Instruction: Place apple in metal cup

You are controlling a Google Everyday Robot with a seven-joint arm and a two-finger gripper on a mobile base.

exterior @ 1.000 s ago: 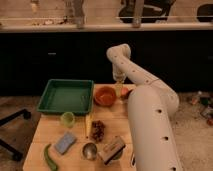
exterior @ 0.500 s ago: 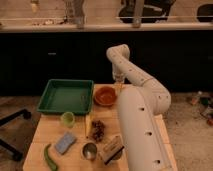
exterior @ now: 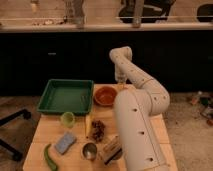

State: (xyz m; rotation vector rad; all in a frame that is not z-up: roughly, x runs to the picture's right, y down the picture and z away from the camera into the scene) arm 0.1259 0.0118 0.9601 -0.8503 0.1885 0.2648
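1. Camera view: the gripper (exterior: 120, 80) hangs at the far edge of the table (exterior: 45, 131), just right of the orange bowl (exterior: 106, 95). I cannot tell whether the claw is open, closed or holding anything.
2. Apple (exterior: 120, 87): I see only a small orange-red patch directly under the gripper, beside the bowl's right rim. I take it for the apple; most of it is hidden.
3. Metal cup (exterior: 89, 150): small, silver-grey, dark inside, upright at the near edge, well apart from the gripper.
4. Risk, grasp: the fruit is round and smooth, so an off-centre pinch could squirt it toward the bowl or off the far edge.
5. Risk, route: the berry cluster (exterior: 98, 130) and a yellow item (exterior: 88, 125) lie between bowl and cup; a low carry could sweep them.
6. Risk, target: the cup's mouth looks barely wider than the apple, and a brown object (exterior: 111, 148) crowds its right side. A drop from too high could bounce out or tip the light cup.
7. Risk, mix-up: the green cup (exterior: 67, 118) is similar in size, further left.
8. Risk, view: the forearm (exterior: 137, 125) blocks much of the right side of the table.
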